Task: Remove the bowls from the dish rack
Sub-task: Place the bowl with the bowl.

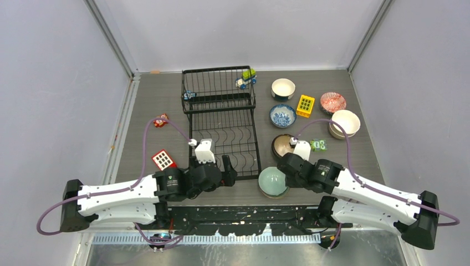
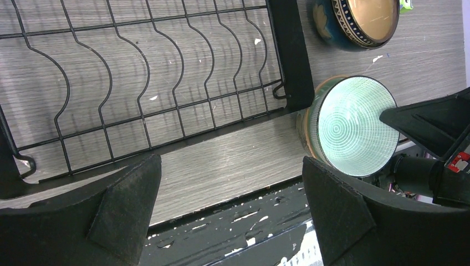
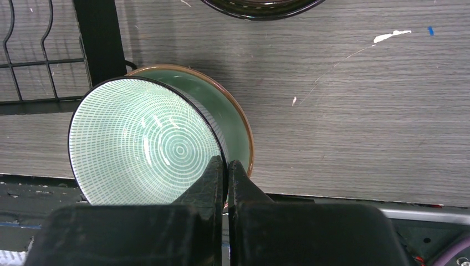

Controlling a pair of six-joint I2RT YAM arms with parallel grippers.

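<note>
Just ahead of the right gripper (image 3: pixel 225 166), whose jaws press together at its rim, a bowl (image 3: pixel 144 147) leans nested in a second bowl (image 3: pixel 235 124), outside the rack (image 3: pixel 100 44). Glazed ceramic: rigid, slick, chippable; best pinched across the rim wall. Both arms reach low and forward; the left gripper (image 2: pixel 230 172) gapes wide, empty.

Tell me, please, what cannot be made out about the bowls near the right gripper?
- Right wrist view: whether the shut right gripper pinches the rim of the pale green bowl; its own fingers cover the contact.
- Same view: the outer green bowl is mostly hidden by the bowl nested in it.
- Same view: the brown bowl is cut off by the top edge.
</note>
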